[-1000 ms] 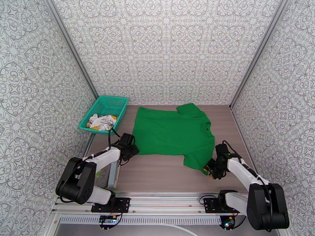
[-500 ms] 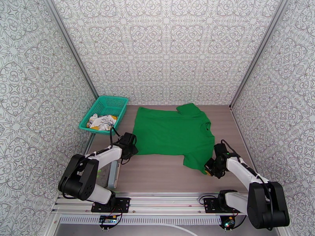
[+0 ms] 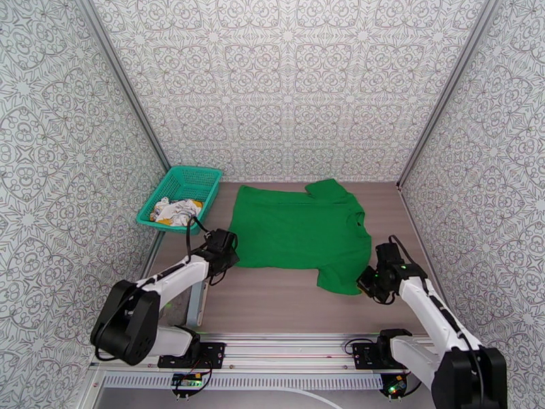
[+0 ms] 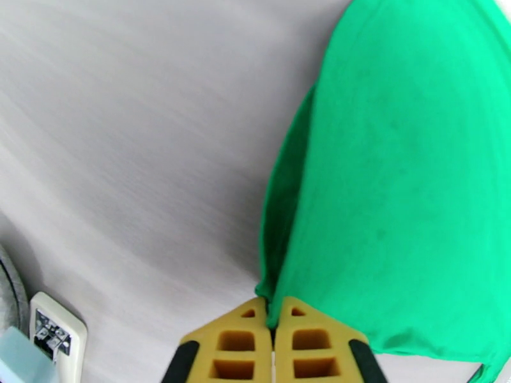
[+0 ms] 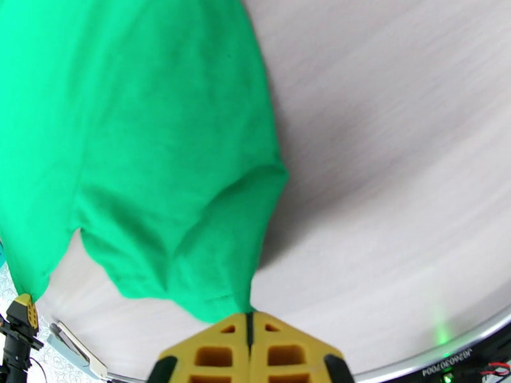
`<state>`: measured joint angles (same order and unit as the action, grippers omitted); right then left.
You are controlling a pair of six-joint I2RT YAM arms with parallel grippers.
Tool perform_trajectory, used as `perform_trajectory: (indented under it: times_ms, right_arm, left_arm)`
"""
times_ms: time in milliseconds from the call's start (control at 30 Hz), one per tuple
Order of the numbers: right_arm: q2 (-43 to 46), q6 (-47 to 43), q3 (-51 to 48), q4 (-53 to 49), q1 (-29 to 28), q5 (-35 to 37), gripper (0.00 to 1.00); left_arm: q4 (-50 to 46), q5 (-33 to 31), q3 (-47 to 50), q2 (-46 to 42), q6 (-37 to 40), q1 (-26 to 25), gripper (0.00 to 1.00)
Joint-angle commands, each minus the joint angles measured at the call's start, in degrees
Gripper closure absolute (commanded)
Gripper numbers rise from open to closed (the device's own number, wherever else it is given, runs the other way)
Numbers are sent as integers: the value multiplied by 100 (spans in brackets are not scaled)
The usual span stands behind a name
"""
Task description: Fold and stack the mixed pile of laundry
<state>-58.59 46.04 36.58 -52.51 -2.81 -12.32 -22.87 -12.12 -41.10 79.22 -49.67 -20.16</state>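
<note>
1. Step in hand: the first fold of the green shirt [image 3: 300,230]. It lies spread flat on the desk [image 3: 272,305], centre-right, with the hem to the left, the collar to the right, one sleeve far and one near.
2. Left pincer [image 4: 273,314]: the jaws are pressed together on the shirt's near-left hem corner. In the left wrist view the cloth tents up off the desk into the pinch.
3. Right pincer [image 5: 249,322]: the jaws are clamped on the edge of the near sleeve. The fabric bunches and rises toward the pinch.
4. The white printed garment [image 3: 176,211] sits crumpled in the teal basket [image 3: 197,170], far left and apart from the shirt. Nothing is folded or stacked yet, so I'd call the task early.
5. Next move, my read: raise both pinched points together and carry the near edge over toward the far edge. That should lay the near half onto the far half.
6. It calls for both arms level and in step, so the near edge stays taut. Lift just high enough to clear the cloth underneath without dragging the whole shirt.
7. Watch both grips. They sit right at the fabric edge, so a hard pull could slip a corner out.
8. The left arm also works close to the basket, so mind that side.
</note>
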Motion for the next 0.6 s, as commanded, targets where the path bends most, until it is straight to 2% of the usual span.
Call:
perform_trajectory:
  times_ms: [0, 567]
  right_arm:
    - [260, -185, 264, -726, -44, 193, 100]
    - [1345, -271, 605, -2269, -44, 304, 100]
  left_arm:
    - [-306, -206, -25, -275, 159, -75, 100]
    - [-1073, -291, 276, -1305, 212, -222, 100]
